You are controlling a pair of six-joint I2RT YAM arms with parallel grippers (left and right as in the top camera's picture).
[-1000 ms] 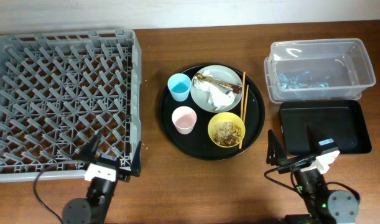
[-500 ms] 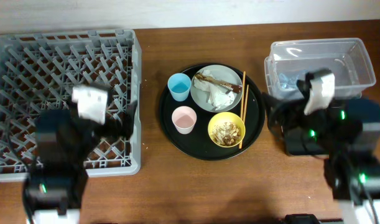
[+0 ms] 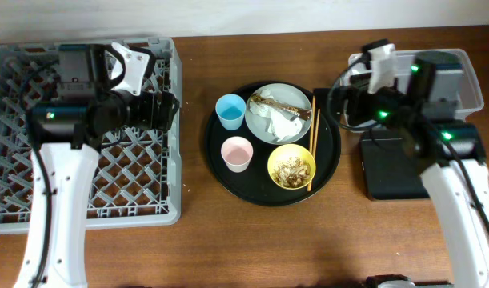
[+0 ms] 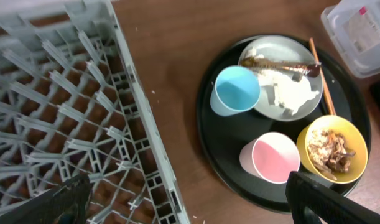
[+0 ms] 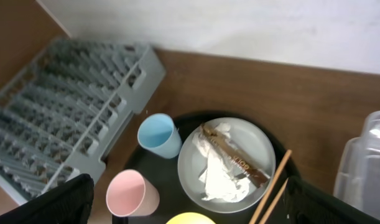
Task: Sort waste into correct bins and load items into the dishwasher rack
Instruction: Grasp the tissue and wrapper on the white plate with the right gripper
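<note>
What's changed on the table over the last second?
The left gripper rose from the table's near edge and now hangs over the dishwasher rack's right edge; the right gripper rose likewise, to beside the clear tub. Both are open, holding nothing. The plate, yellow bowl, blue cup, pink cup and chopsticks sit unmoved on the round tray.

The brown wooden table [image 3: 252, 240] carries four things. The rack [image 3: 108, 214] lies at its left and the round black tray [image 3: 260, 188] in the middle, apart from the rack. At the right are the tub [image 4: 357, 34] and, just beside it, the shallow black tray [image 3: 388, 172].
</note>
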